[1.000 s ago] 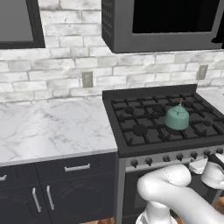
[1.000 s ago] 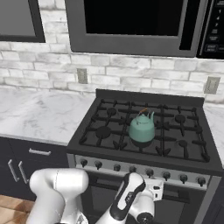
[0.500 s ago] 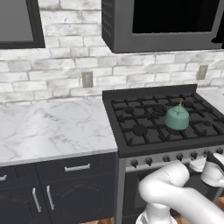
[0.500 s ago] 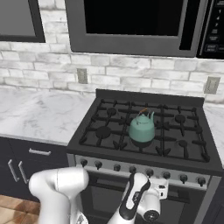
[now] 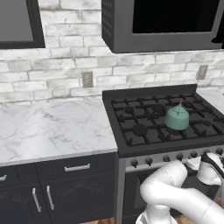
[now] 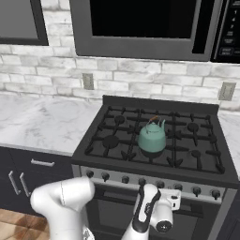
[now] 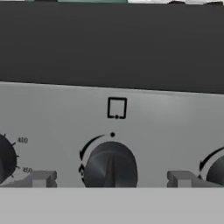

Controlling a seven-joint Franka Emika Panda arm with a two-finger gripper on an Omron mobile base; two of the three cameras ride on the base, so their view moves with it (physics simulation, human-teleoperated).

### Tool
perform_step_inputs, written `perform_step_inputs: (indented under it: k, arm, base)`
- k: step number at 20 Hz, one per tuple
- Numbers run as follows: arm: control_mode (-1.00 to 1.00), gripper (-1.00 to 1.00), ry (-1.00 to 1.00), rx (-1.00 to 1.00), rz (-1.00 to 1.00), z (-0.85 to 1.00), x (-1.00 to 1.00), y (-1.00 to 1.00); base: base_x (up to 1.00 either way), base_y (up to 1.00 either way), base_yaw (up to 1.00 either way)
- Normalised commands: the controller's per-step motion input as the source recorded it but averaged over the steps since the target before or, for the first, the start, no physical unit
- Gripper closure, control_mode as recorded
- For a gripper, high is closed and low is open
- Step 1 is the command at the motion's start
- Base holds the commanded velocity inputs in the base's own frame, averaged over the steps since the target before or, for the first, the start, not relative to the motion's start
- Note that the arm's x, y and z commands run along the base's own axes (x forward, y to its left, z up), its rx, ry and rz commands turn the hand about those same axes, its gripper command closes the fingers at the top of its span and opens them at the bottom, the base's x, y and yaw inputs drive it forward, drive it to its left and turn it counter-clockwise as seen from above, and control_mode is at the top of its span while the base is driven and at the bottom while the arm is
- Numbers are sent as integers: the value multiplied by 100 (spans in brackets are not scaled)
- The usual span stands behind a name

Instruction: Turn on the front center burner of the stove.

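The stove (image 6: 154,161) is a black gas range with a steel knob strip (image 6: 140,174) across its front. A teal kettle (image 6: 152,136) stands on the middle of the front grate, so the front center burner is hidden under it. My gripper (image 7: 111,178) is open and level with the strip, close in front of it. One dark round knob (image 7: 110,168) sits between the fingertips (image 7: 41,178), untouched, its pointer toward the dot above. Over it is a small square icon (image 7: 116,107). From the base, my gripper (image 6: 163,193) hangs before the strip's middle, and the kettle (image 5: 176,117) shows again.
An oven dial (image 7: 5,161) with temperature marks is left of the knob, and another knob (image 7: 216,173) is to its right. A microwave (image 6: 150,26) hangs above the stove. A marble counter (image 5: 48,127) with dark drawers lies to the left.
The hand has shifted right along the stove front and closer to the knob strip. The jaws have stayed open; the kettle has not moved.
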Motion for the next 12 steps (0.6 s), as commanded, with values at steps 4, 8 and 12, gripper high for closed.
perform_step_inputs:
  k: [4, 8, 12]
  arm:
    - [-100, -100, 0, 0, 0, -19, 24, -10]
    - [-100, -100, 0, 0, 0, -13, 18, -7]
    - [-100, 100, 0, 0, 0, -5, 13, 0]
  base:
    - [0, 0, 0]
    - [0, 0, 0]
    - [0, 0, 0]
